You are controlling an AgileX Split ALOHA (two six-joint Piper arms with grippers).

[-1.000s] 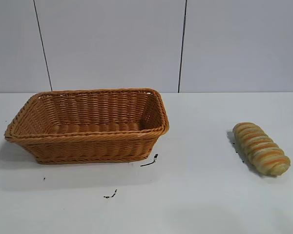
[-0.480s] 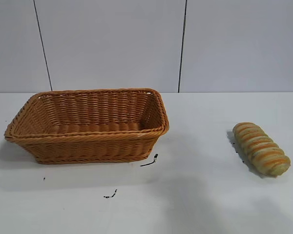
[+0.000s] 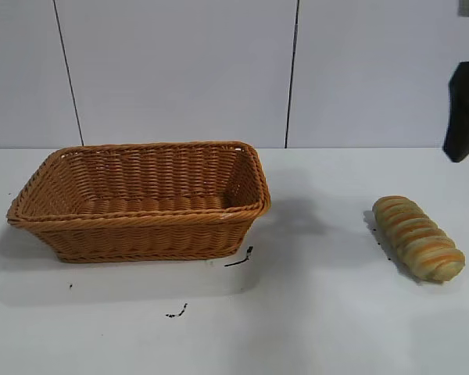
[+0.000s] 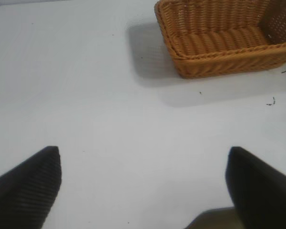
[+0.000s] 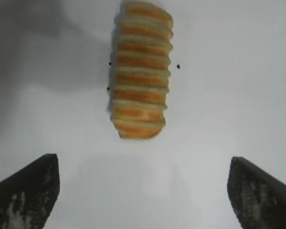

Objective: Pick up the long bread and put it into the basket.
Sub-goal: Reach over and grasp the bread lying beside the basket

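The long bread [image 3: 418,237], ribbed in tan and orange stripes, lies on the white table at the right. It also shows in the right wrist view [image 5: 140,69], ahead of my right gripper [image 5: 143,193], which is open and empty above the table. One dark finger of the right gripper [image 3: 463,109] shows at the right edge of the exterior view, above and behind the bread. The wicker basket [image 3: 31,205] stands empty at the left, also in the left wrist view [image 4: 181,52]. My left gripper [image 4: 143,188] is open and empty, far from the basket.
Small black marks [image 3: 238,259] lie on the table by the basket's front right corner, with another black mark [image 3: 177,312] nearer the front. A pale wall with dark seams [image 3: 291,74] stands behind the table.
The right gripper has come into the exterior view at the upper right edge. Its shadow has spread over the table between basket and bread. Bread and basket have not moved.
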